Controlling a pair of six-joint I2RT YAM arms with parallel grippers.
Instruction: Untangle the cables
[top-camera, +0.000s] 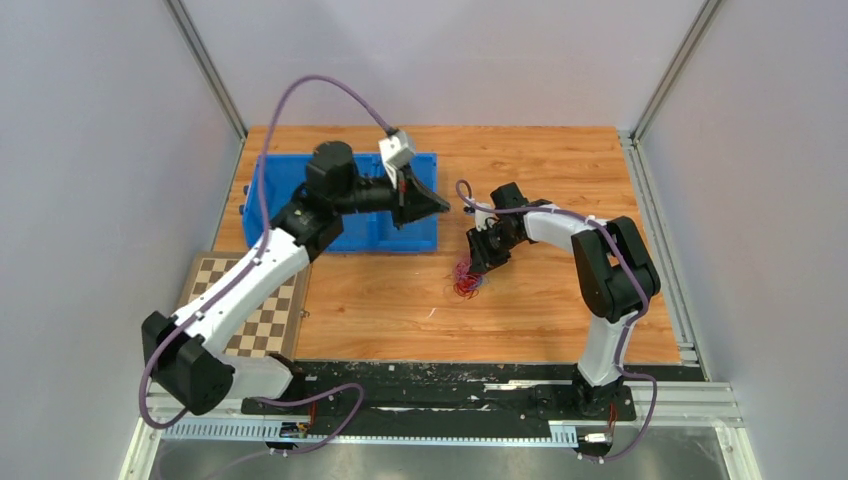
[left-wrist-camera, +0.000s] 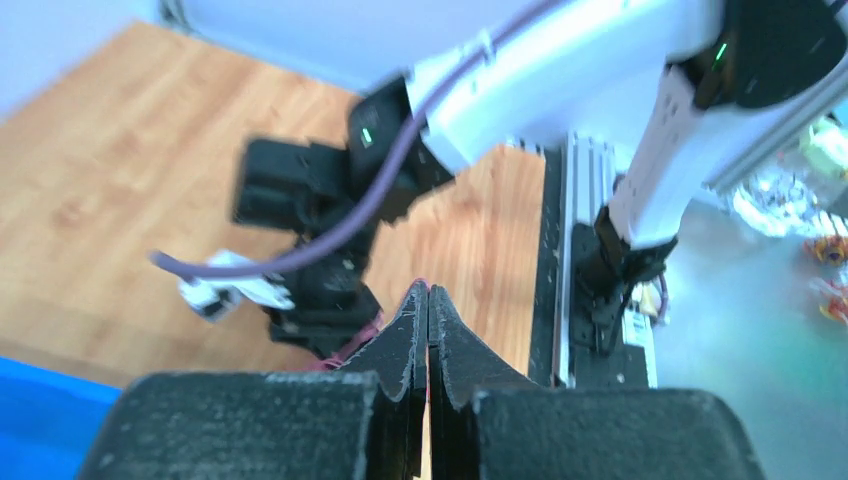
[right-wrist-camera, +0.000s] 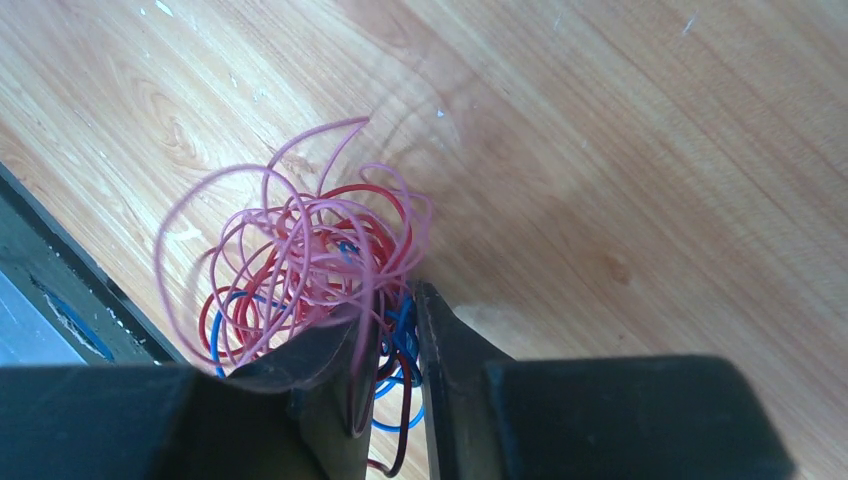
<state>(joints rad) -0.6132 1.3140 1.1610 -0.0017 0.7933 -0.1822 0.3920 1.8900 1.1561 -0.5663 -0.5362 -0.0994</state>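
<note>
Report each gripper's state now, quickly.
Left gripper: closed, fingers pressed together, holding nothing.
Right gripper: part open around strands of the cable tangle.

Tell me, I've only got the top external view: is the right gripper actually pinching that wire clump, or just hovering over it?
Observer: Neither, it seems. The right wrist view shows the right gripper open to a narrow gap, with red and blue strands of the cable tangle running between its fingers.
Operator: How many colours are in there?
Observer: Three: pink, red and blue, with the pink loops spreading widest.
Operator: And the left gripper, holding anything?
Observer: No. The left wrist view shows the left gripper shut, its fingers pressed together with nothing between them.
</note>
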